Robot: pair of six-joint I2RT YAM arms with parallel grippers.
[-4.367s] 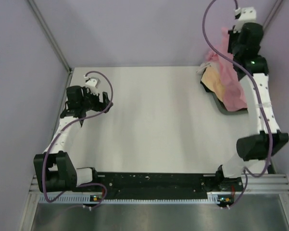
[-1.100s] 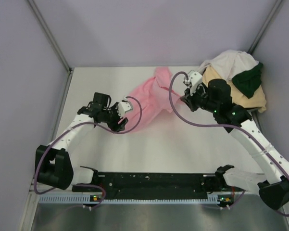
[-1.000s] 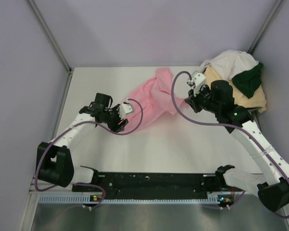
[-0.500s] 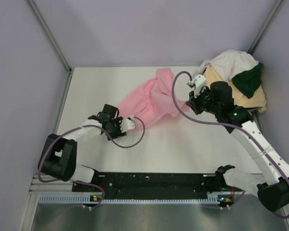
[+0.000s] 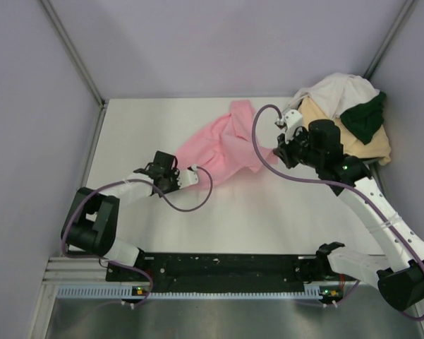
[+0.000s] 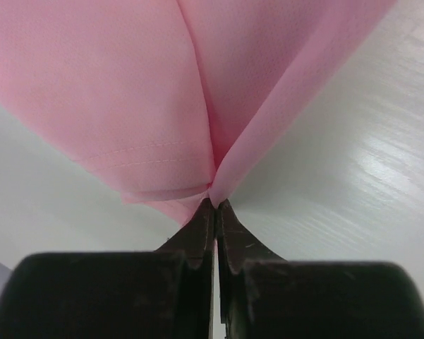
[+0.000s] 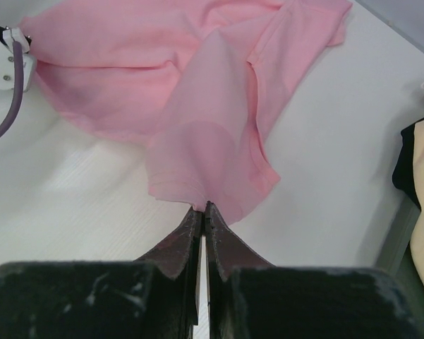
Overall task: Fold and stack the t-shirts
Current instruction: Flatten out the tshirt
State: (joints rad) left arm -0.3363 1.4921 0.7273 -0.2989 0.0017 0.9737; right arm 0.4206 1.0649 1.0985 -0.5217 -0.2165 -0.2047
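Note:
The light pink t-shirt (image 5: 219, 145) lies crumpled across the middle of the table, stretched between my two grippers. My left gripper (image 5: 184, 176) is shut on the shirt's lower left edge; in the left wrist view its tips (image 6: 215, 205) pinch a fold of pink cloth (image 6: 148, 92). My right gripper (image 5: 274, 155) is shut on the shirt's right edge, and its tips (image 7: 202, 207) hold a hem of the pink shirt (image 7: 197, 106). A white t-shirt (image 5: 335, 90), a dark green one (image 5: 363, 116) and a pale tan one (image 5: 370, 145) are heaped in the back right corner.
The white table (image 5: 162, 127) is walled by lilac panels on the left, back and right. A black rail (image 5: 226, 265) runs along the near edge between the arm bases. Purple cables loop off both wrists, the left one (image 5: 190, 205) arching over the arm.
My left gripper slid in to the pink shirt's lower left edge and shut on it. The right gripper stayed shut on the shirt's right edge, moving down and to the left.

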